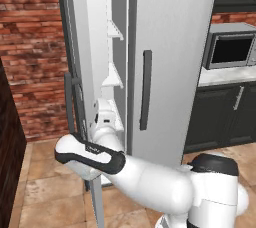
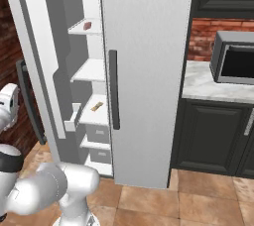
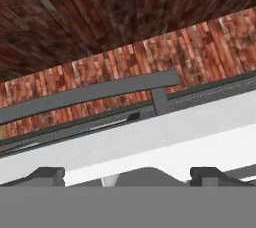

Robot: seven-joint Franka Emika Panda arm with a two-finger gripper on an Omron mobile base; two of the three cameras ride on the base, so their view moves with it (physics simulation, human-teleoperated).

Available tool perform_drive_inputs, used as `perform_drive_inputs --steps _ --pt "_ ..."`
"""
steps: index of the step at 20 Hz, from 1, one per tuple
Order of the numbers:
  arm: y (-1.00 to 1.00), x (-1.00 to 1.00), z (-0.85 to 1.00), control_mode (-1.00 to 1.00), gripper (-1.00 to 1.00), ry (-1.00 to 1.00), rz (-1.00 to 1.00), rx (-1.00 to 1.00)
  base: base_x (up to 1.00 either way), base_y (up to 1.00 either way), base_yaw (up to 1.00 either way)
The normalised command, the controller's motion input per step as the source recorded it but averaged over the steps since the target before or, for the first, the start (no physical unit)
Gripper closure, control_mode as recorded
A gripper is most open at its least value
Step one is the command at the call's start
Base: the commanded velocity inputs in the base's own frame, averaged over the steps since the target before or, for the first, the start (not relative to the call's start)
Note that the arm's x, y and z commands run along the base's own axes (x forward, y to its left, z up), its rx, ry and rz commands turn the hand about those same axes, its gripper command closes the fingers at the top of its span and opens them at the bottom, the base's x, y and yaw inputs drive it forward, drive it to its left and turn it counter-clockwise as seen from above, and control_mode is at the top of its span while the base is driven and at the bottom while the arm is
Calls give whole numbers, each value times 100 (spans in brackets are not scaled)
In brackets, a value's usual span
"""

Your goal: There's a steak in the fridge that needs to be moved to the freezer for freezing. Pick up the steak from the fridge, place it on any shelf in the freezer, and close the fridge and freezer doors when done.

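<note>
The steak [image 2: 88, 25] lies on the top freezer shelf [image 2: 83, 30], toward its front edge. The wide fridge door [image 2: 149, 71] is shut, so what remains, by my judgement, is closing the freezer door [image 1: 82, 62], which stands swung out at the left. The gripper [image 3: 127, 174] has its jaws spread wide and holds nothing. In the hand view it sits close against the white edge of that door, with the door's dark bar handle [image 3: 90, 93] just beyond.

To close it well, press flat on the door's outer face near the handle edge, away from the hinge, and follow the door's arc to the seal.

Nothing on the shelves appears to overhang. A tan item [image 2: 96, 106] lies on a lower freezer shelf, inside its front edge. The arm's own forearm reaches across to the door's edge and could foul the swing. A microwave [image 2: 234, 64] stands well apart on the counter [image 2: 198, 88].
</note>
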Motion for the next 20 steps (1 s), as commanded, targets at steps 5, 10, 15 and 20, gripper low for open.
perform_drive_inputs --steps 5,10,15,20 --pt "100 0 -18 -100 -100 0 -28 -32 0 0 0" --pt "100 0 -27 -100 -100 0 -29 -47 0 0 0" --pt "100 -4 -46 -100 -100 -1 -28 -50 0 0 0" --pt "100 -54 -20 -100 -100 -5 -13 -45 0 0 0"
